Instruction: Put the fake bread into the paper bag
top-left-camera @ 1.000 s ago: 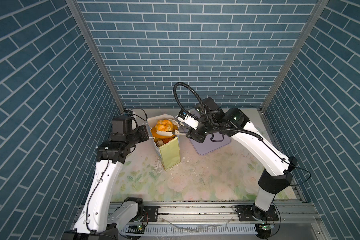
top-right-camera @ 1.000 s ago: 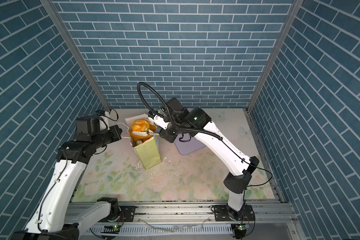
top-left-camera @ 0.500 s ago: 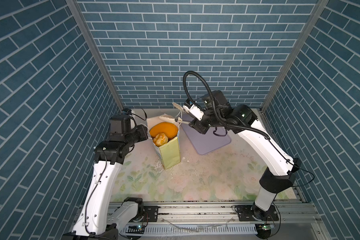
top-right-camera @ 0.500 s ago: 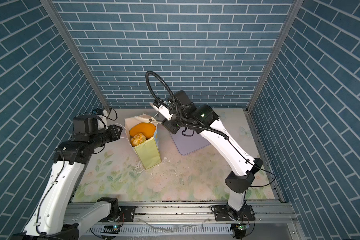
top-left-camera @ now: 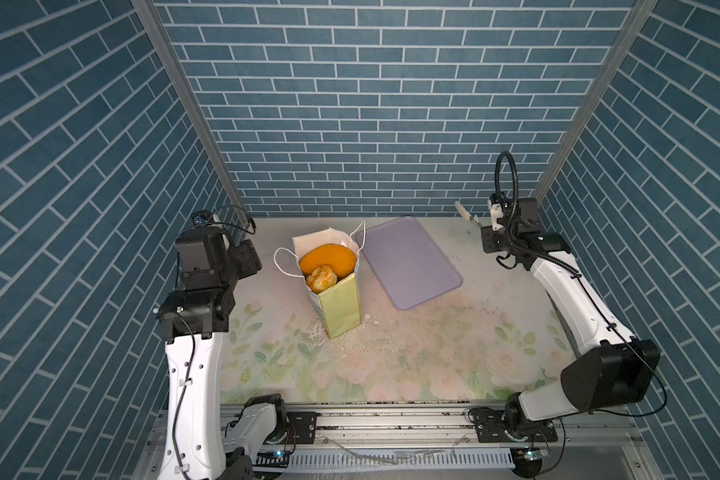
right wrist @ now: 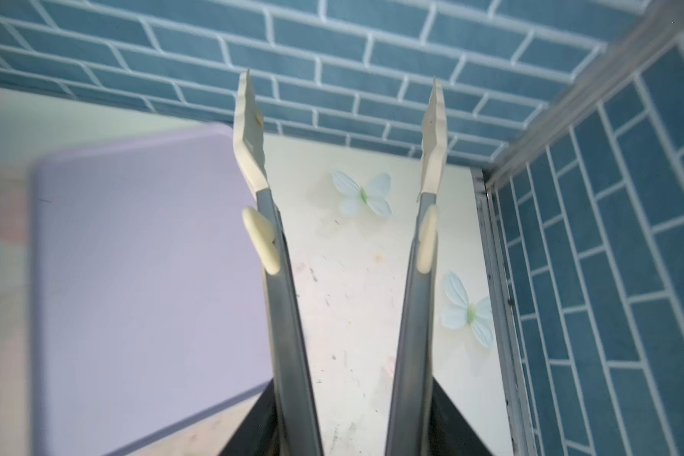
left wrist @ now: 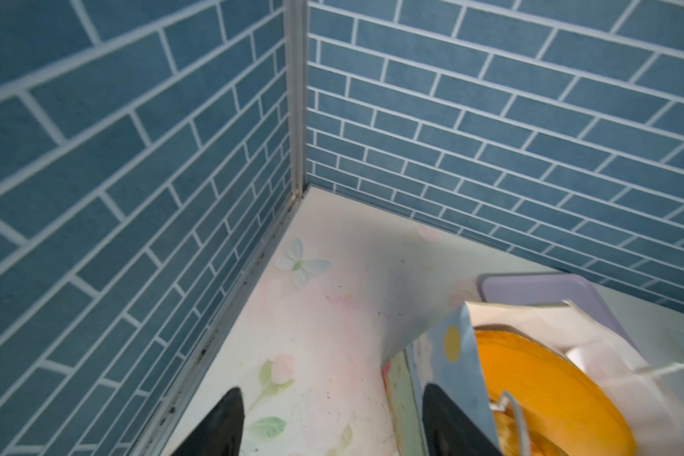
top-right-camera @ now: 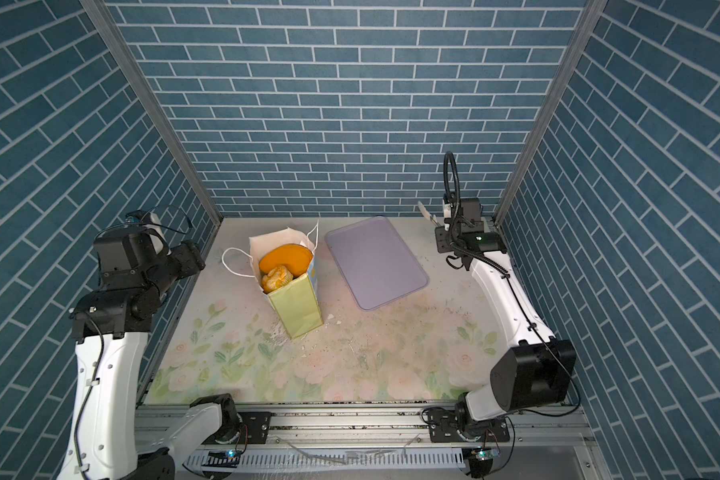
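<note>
While the paper bag (top-left-camera: 341, 299) stands just beside the released left gripper (left wrist: 332, 391), the right gripper (right wrist: 354, 428), grasping tongs (right wrist: 283, 335), is well apart.

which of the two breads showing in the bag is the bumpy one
The small golden pastry at the near end of the paper bag; the large orange loaf behind it is smooth.

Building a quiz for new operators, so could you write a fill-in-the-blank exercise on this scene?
The fake bread sits inside the ____. The right gripper holds metal ____. On the left gripper, the jaws stand ____, gripping nothing.
Missing words: paper bag; tongs; open.
</note>
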Robot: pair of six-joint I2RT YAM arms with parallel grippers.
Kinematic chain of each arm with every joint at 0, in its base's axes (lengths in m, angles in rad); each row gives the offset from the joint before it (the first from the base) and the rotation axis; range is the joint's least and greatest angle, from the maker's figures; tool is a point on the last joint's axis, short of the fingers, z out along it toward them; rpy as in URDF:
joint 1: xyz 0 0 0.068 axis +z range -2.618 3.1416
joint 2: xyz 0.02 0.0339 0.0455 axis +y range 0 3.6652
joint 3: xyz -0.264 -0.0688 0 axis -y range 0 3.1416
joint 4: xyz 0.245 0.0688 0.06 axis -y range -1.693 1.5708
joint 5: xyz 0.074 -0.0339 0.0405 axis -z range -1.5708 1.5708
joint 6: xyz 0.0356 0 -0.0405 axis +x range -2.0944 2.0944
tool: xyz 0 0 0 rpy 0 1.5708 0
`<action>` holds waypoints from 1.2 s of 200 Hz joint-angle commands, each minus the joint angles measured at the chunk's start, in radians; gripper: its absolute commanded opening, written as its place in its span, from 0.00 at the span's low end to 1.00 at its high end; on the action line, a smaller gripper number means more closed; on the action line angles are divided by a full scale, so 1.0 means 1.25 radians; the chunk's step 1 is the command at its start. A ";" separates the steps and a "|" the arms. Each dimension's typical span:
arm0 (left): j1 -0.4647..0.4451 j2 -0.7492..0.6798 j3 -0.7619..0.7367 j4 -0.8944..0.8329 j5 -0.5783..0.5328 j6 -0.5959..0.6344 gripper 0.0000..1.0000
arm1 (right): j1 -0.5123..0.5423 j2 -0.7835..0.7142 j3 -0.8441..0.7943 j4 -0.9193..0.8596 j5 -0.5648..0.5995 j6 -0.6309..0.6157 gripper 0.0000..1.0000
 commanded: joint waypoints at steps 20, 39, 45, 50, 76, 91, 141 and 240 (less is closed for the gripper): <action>0.050 -0.003 -0.089 0.038 -0.001 0.013 0.73 | -0.064 0.098 -0.116 0.176 -0.014 0.024 0.52; 0.063 -0.003 -0.117 0.054 0.005 0.016 0.73 | -0.070 0.118 -0.160 0.203 -0.017 0.021 0.52; 0.066 -0.003 -0.125 0.058 0.009 0.017 0.73 | -0.072 0.123 -0.170 0.201 -0.012 0.022 0.53; 0.067 -0.002 -0.135 0.063 0.013 0.017 0.73 | -0.073 0.128 -0.174 0.193 -0.011 0.023 0.54; 0.078 -0.004 -0.207 0.123 0.014 0.023 0.74 | -0.077 0.146 -0.191 0.139 -0.004 0.056 0.61; 0.084 -0.003 -0.256 0.173 0.013 0.022 0.74 | -0.078 0.142 -0.214 0.137 0.014 0.078 0.78; 0.086 -0.018 -0.474 0.417 0.039 0.040 0.75 | -0.078 0.042 -0.263 0.191 0.086 0.093 0.99; -0.056 0.068 -0.888 1.107 -0.024 0.130 0.75 | -0.088 -0.068 -0.554 0.698 -0.080 0.031 0.99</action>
